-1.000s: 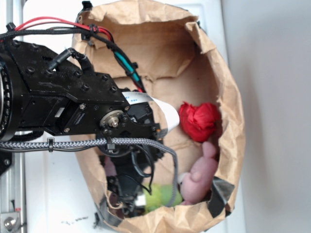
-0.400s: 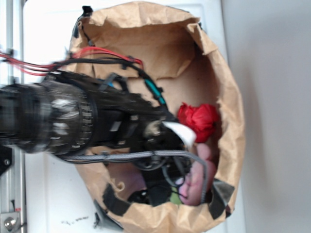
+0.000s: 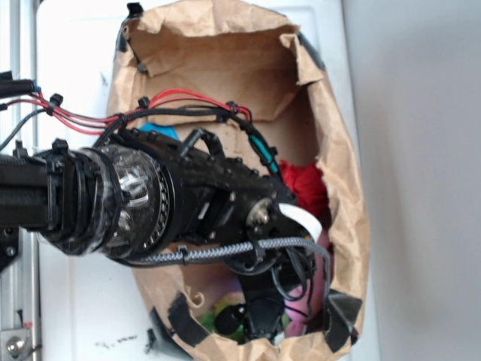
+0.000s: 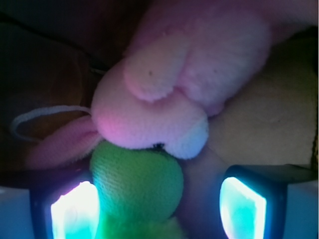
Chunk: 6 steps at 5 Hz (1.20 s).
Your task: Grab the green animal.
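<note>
A: Where is the green animal (image 4: pixel 137 181) right now?

B: In the wrist view it sits low in the frame, around 6 o'clock, a rounded lime-green lump between the two glowing fingertips (image 4: pixel 75 209). It lies closer to the left one, touching or nearly touching it, with a clear gap to the right one.

A: And the gripper (image 4: pixel 158 209)?

B: Its jaws stand apart, one on either side of the green plush, and nothing is clamped between them.

A: What is above the green toy?

B: The pink plush (image 4: pixel 184 84), at about 12 o'clock from it. Its pale rounded underside presses onto the top of the green body. A white loop of cord (image 4: pixel 42 117) lies off at 9 o'clock, against a dark brown background.

A: What does the exterior view show?

B: The black arm (image 3: pixel 173 203) reaches from 9 o'clock into a brown paper bag (image 3: pixel 342 150) and blocks most of the inside. The gripper (image 3: pixel 259 320) points toward 6 o'clock, deep in the bag. A sliver of green (image 3: pixel 223 308) peeks out beside it, and a bit of pink (image 3: pixel 316 289) at its 3 o'clock side. The red cloth ball (image 3: pixel 304 184) lies farther in, toward 1 o'clock from the gripper, partly hidden by the arm.

A: What is under the bag?

B: A white surface (image 3: pixel 75 301).
</note>
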Tool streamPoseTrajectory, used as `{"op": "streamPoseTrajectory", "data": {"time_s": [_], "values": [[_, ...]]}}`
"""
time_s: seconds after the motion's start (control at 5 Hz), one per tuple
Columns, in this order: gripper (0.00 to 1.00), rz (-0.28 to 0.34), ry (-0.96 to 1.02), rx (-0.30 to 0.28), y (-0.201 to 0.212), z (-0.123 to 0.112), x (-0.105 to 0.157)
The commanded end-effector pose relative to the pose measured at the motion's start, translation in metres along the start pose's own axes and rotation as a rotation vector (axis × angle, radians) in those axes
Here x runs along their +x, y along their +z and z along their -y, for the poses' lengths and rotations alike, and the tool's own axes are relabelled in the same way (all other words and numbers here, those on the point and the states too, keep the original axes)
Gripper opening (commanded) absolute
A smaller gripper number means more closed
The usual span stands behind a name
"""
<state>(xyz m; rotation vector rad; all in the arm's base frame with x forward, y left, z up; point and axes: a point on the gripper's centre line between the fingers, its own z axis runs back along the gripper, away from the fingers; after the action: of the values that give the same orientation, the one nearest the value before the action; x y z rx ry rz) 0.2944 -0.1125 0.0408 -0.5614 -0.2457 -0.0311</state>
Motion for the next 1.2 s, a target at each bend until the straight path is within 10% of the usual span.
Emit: {"op": "streamPoseTrajectory", "data": {"time_s": [0.0, 0.4, 1.0], "values": [[0.00, -0.104, -0.006, 0.157, -0.043, -0.007, -0.026], [0.00, -0.045, 0.025, 0.162, -0.030, -0.019, -0.020], [0.00, 0.110, 0.299, 0.265, 0.099, -0.058, 0.000]]}}
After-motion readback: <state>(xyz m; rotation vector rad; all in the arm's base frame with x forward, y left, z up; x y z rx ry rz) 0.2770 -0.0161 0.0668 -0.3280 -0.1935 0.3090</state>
